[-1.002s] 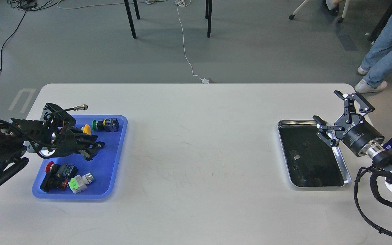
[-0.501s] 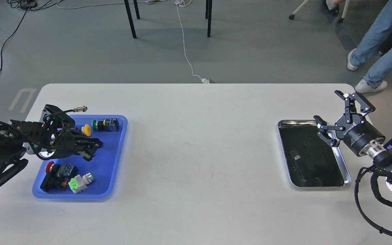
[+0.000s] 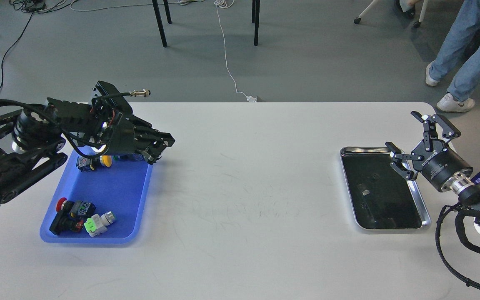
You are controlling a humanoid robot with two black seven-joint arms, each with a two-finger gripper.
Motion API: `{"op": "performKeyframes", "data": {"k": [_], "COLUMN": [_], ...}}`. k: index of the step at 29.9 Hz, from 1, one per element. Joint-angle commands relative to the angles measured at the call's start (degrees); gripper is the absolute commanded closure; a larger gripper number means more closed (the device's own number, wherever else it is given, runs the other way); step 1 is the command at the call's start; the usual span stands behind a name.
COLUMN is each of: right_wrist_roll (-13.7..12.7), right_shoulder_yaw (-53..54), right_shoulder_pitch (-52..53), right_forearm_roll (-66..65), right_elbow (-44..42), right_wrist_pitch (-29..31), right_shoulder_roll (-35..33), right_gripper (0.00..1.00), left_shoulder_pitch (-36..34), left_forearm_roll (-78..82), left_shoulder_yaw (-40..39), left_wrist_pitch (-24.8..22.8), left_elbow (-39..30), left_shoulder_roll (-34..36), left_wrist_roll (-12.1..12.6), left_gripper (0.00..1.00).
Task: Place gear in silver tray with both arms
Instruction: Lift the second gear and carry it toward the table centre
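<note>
The silver tray (image 3: 426,216) lies at the right of the white table (image 3: 244,187); its dark bottom holds only small reflections. My right gripper (image 3: 408,135) hovers over the tray's far right corner, its jaws wide open and empty. My left gripper (image 3: 158,152) is raised over the far right corner of the blue plastic tray (image 3: 127,196). It is dark, and its fingers cannot be told apart. I cannot make out a gear in it or anywhere in view.
The blue tray holds a yellow button (image 3: 106,161), a green-and-black switch (image 3: 131,157) partly under my left gripper, a red button unit (image 3: 68,209) and a white-and-green part (image 3: 97,223). A person's legs (image 3: 465,54) and chair legs stand beyond the table.
My left arm has lifted out of the blue tray and swung up and to the right. My right gripper has barely moved. The person behind has stepped.
</note>
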Motion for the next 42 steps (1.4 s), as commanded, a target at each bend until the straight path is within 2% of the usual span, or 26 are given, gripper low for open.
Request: {"op": "performKeyframes", "data": {"k": [1,5,8,13,19,28,42], "right_wrist_roll": [0.0,0.0,0.0,0.0,0.0,0.0,0.0], "right_shoulder_yaw": [-0.2,0.0,0.0,-0.1,-0.4,-0.5,-0.8], "right_shoulder_pitch": [-0.1,-0.8,-1.1,-1.5,-1.5,-1.5,-1.7], "right_forearm_roll": [-0.2,-0.2,-0.2,-0.3,-0.4,-0.4,-0.4], "right_elbow": [0.0,0.1,-0.1,-0.1,-0.1,0.0,0.0], "right_wrist_pitch": [0.0,0.0,0.0,0.0,0.0,0.0,0.0], "right_shoulder_roll": [-0.7,-1.6,-1.8,-1.8,-1.8,-2.2,-2.5], "right_gripper": [0.04,0.04,0.04,0.04,0.04,0.04,0.03], "left_shoulder_pitch": [-2.2,-6.5,-8.8,-9.6,-8.9,-8.2,-7.8], "left_forearm_roll": [0.0,0.0,0.0,0.0,0.0,-0.6,-7.3], "left_shoulder_yaw": [1.8,7.8,11.0,11.7,12.3,14.3,14.3], "left_wrist_pitch": [-2.7,-3.7,-3.7,-3.8,-4.8,-4.8,-4.8], "left_elbow": [-0.5,1.0,5.8,10.4,11.2,12.2,21.5], "left_shoulder_roll": [-5.8,-11.0,-16.0,-22.0,-27.3,-31.1,-33.5], "left_wrist_roll": [0.0,0.0,0.0,0.0,0.0,0.0,0.0], "left_gripper": [0.86,0.86,0.86,0.86,0.85,0.85,0.85]}}
